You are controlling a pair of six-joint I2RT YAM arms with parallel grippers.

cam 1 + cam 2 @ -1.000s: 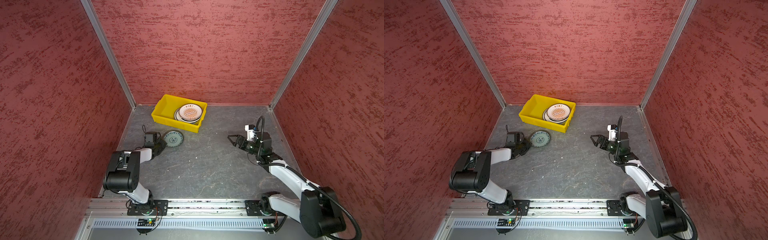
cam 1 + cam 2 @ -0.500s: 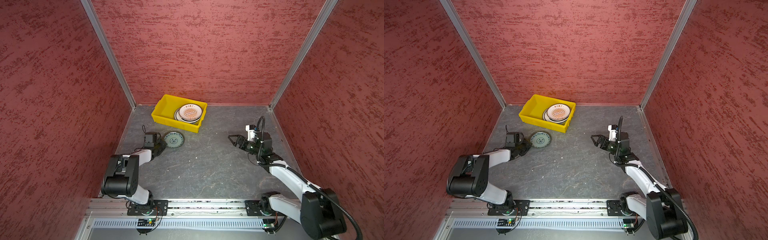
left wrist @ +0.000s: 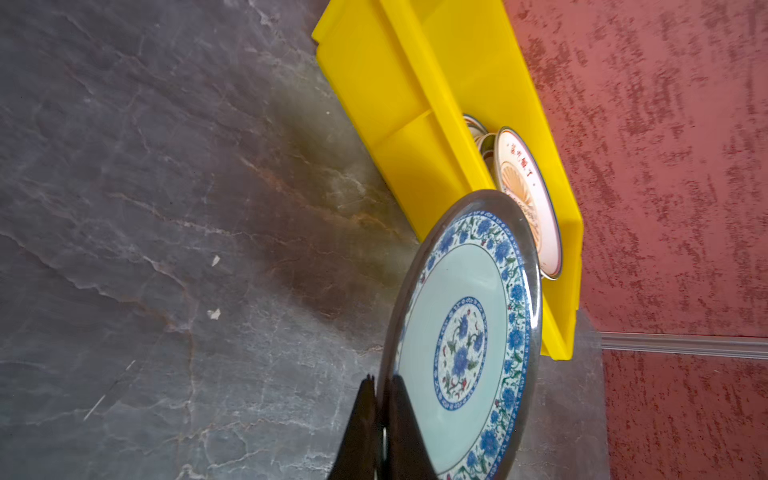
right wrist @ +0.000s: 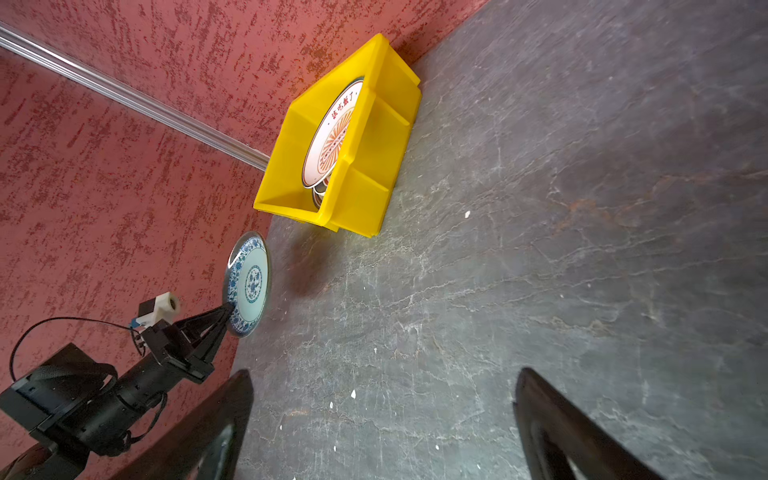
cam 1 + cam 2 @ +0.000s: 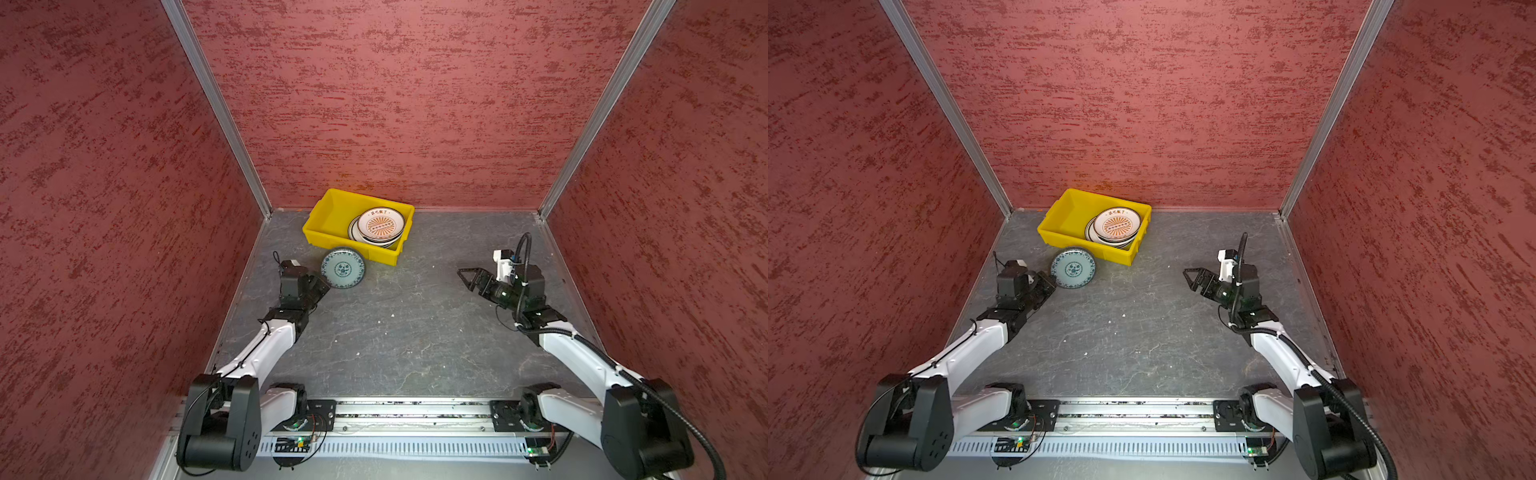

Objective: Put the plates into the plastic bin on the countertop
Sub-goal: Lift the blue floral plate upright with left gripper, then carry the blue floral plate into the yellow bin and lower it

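A blue-patterned plate (image 5: 343,268) (image 5: 1073,268) hangs tilted on edge just above the countertop (image 5: 395,332), close to the front wall of the yellow plastic bin (image 5: 324,237) (image 5: 1059,235). My left gripper (image 5: 326,286) (image 3: 380,380) is shut on the plate's (image 3: 461,332) dark rim, one finger on each face. Inside the bin's (image 3: 399,104) right half lies a stack of plates (image 5: 380,224) (image 4: 332,137), the top one cream with an orange sunburst and red characters. My right gripper (image 5: 465,280) (image 4: 382,374) hovers open and empty over the right of the countertop.
Textured red walls with aluminium corner posts (image 5: 216,104) close in the countertop on three sides. The bin stands against the back wall, left of centre, its left half (image 5: 332,210) bare. An aluminium rail (image 5: 395,409) with both arm bases runs along the front edge.
The left arm has folded back and lifted the blue-patterned plate a little closer to the bin. The right arm has hardly moved and its gripper stays open.
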